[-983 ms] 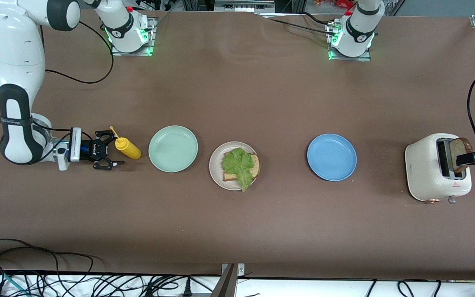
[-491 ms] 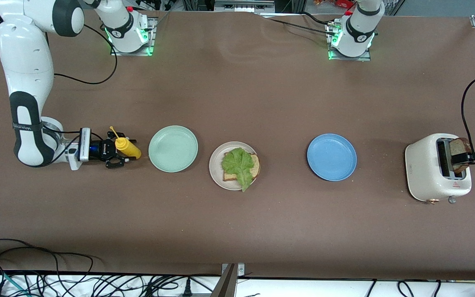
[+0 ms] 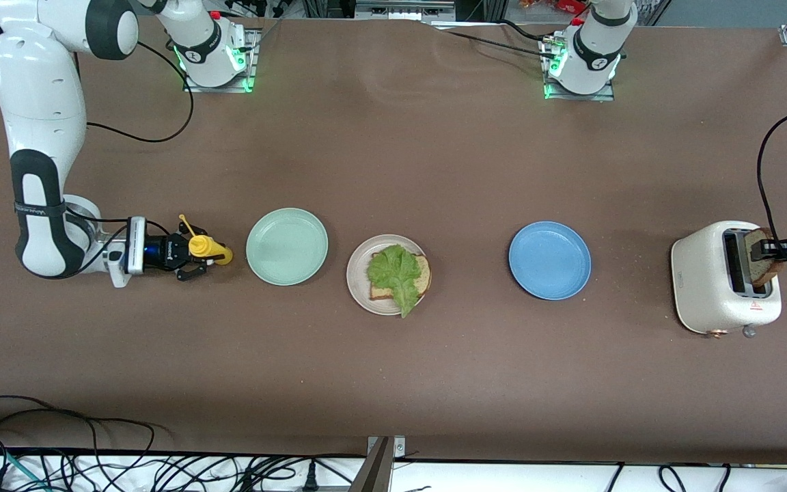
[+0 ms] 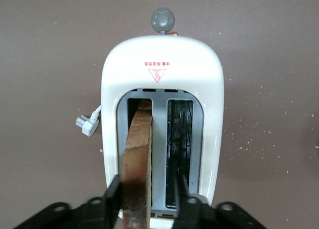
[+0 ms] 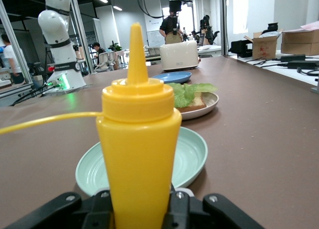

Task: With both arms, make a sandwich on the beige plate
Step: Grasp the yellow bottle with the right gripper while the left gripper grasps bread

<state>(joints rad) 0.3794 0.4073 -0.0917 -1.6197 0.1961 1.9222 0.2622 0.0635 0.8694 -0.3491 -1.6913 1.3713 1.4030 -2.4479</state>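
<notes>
Brown table (image 3: 434, 157) with mustard bottle (image 3: 208, 248), mint plate (image 3: 287, 246), beige plate (image 3: 359, 273), blue plate (image 3: 549, 260), toaster (image 3: 718, 277).

A robotics lab: two white arms (image 3: 38, 137) stand bolted to a brown-covered desk (image 3: 393, 383) on bases lit green, and loose cables (image 3: 59, 451) tangle along its edge. The right wrist view shows an open hall with workbenches, cardboard boxes (image 5: 296, 42) and people (image 5: 173, 27) standing about.

Beige plate (image 3: 359, 287) mid-table, bread slice (image 3: 423, 273) on it, lettuce leaf (image 3: 395, 272) on top
</notes>
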